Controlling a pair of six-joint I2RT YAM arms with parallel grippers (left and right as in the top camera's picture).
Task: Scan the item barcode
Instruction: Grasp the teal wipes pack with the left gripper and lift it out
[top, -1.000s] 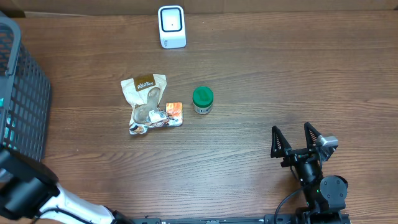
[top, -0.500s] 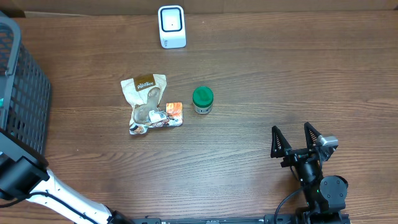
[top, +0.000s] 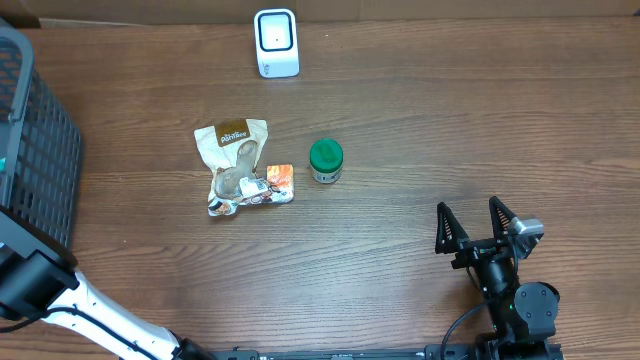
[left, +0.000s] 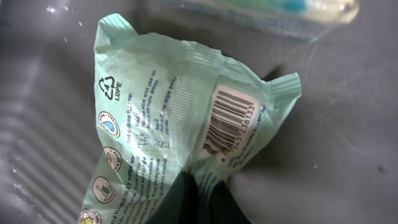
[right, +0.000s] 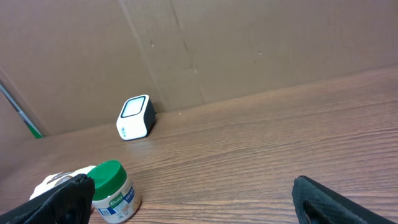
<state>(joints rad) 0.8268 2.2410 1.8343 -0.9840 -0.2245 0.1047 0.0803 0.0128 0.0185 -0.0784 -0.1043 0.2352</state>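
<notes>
At the bottom edge of the left wrist view, the left gripper has its two dark fingers pressed together on a fold of a pale green packet. The packet is crumpled around the pinched place. Its barcode faces the camera, on a white label near the right corner of the packet. The packet lies on a grey floor, and a blurred pale pack lies beyond it at the top edge. From the overhead camera only the left arm shows, in the low left corner just beside the dark basket; its fingers are hidden from that view.

Near the low right of the table, the right gripper stands with its fingers wide apart and holds nothing. It points toward the far side of the table, with the arm low behind it. The white scanner stands at the far edge of the table. A green-lidded jar and a brown pouch lie near the middle, well apart from both grippers.
</notes>
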